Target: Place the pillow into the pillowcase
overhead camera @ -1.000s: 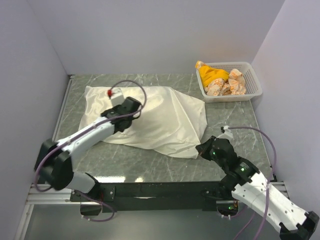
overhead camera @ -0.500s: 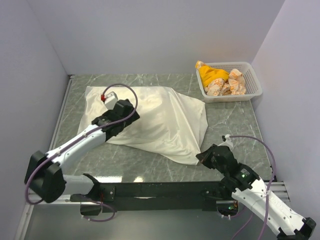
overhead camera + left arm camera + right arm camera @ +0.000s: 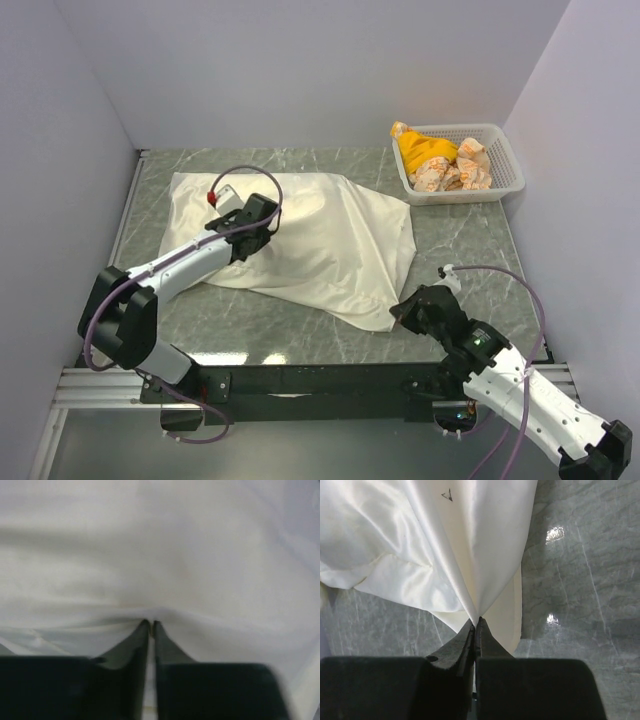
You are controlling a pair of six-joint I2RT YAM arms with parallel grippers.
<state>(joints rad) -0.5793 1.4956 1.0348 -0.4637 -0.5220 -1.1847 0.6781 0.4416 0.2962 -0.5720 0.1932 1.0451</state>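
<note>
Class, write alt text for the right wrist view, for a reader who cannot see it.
The black right gripper, shut, pinches a fold of the thin, wrinkly cream-white fabric pillowcase, which fans upward from the pinch. Grey marbled table shows to the right and lower left.

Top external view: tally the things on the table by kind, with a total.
pillowcase: 1
basket: 1
grippers: 2, left gripper, right gripper
Total: 4
Uncounted: pillow, not distinguishable from the cloth; basket contents, too jumbled.
</note>
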